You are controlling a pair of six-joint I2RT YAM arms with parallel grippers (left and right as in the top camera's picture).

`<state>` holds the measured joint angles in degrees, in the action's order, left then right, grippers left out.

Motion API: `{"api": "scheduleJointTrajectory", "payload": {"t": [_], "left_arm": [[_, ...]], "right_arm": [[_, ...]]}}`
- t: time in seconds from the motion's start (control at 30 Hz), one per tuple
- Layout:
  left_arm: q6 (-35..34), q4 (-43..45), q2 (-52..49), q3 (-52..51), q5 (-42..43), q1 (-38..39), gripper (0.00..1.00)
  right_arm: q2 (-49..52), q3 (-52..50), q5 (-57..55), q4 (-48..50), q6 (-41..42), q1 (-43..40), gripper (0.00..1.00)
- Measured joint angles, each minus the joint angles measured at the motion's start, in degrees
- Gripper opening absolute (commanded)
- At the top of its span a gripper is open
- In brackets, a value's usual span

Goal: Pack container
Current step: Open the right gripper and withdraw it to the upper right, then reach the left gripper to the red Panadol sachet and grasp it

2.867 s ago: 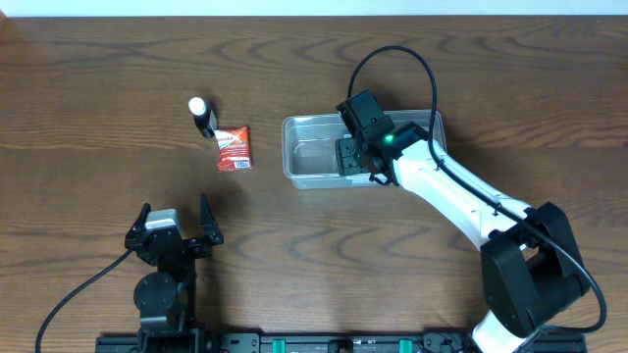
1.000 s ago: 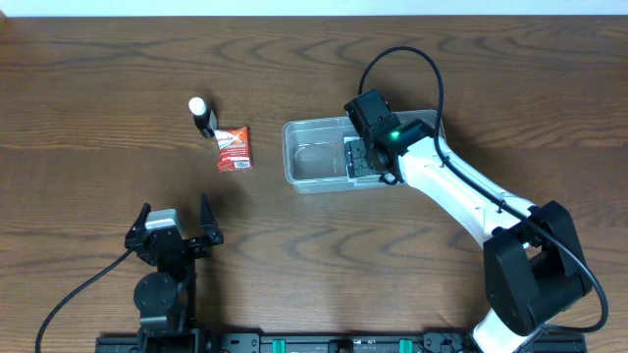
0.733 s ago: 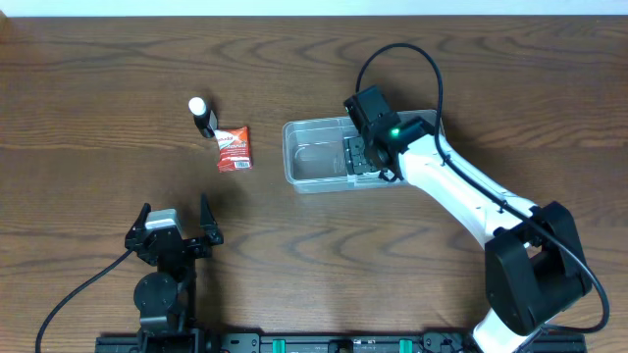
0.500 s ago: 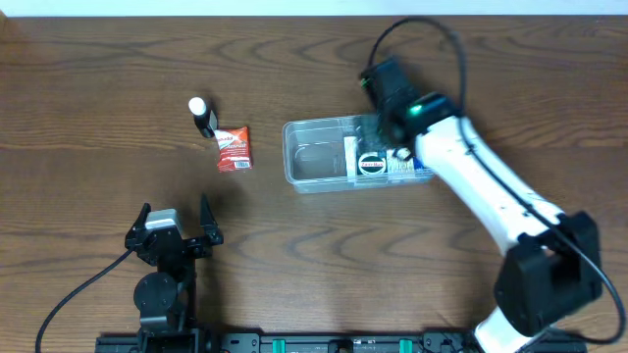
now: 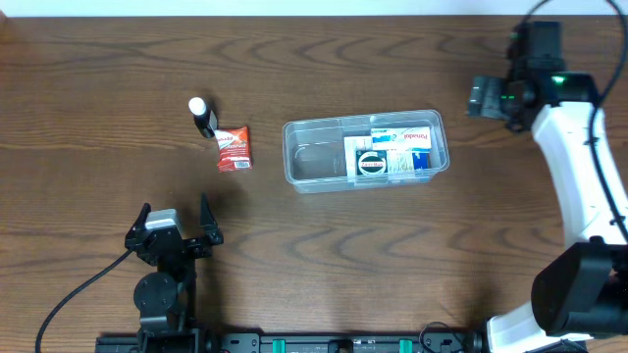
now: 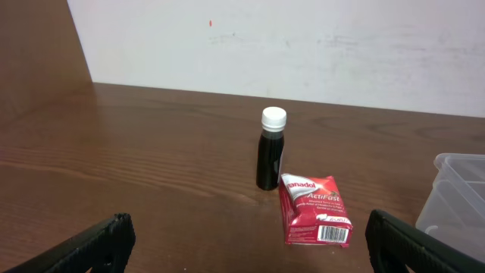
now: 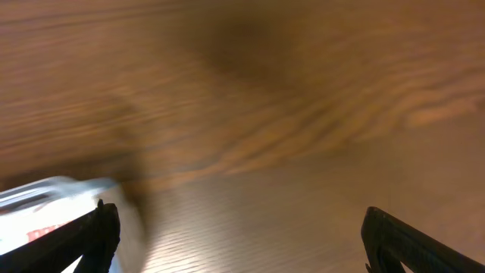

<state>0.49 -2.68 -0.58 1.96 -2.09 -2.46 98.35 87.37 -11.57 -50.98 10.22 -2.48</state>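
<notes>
Boxes (image 5: 392, 157) lie in the container (image 5: 312, 165), right half; well left, bottle (image 5: 201, 116) stands just behind packet (image 5: 234, 149).

Soft, even light fills the overhead and left wrist views, both sharp, with faint sheen on the table (image 5: 98, 59). The right wrist view is motion-blurred throughout; the container (image 7: 68, 189) at eight o'clock smears.

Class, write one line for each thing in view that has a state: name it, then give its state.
container: upright, lidless, boxes in its right half.
boxes: lying inside the container.
bottle: upright, capped.
red packet: lying beside the bottle, outside the container.
left claw: open, empty.
right claw: open, empty.
</notes>
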Motion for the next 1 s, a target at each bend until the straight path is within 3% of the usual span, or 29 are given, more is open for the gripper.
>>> {"api": "scheduleJointTrajectory", "payload": {"t": [0.3,1.0], "left_arm": [[0.0,0.0,0.0,0.0,0.0,0.0,0.98],[0.0,0.7,0.0,-0.2,0.2,0.0,0.98]], "right_arm": [[0.0,0.0,-0.1,0.0,-0.2,-5.6,0.99],[0.0,0.0,0.0,0.0,-0.3,-5.9,0.99]]}}
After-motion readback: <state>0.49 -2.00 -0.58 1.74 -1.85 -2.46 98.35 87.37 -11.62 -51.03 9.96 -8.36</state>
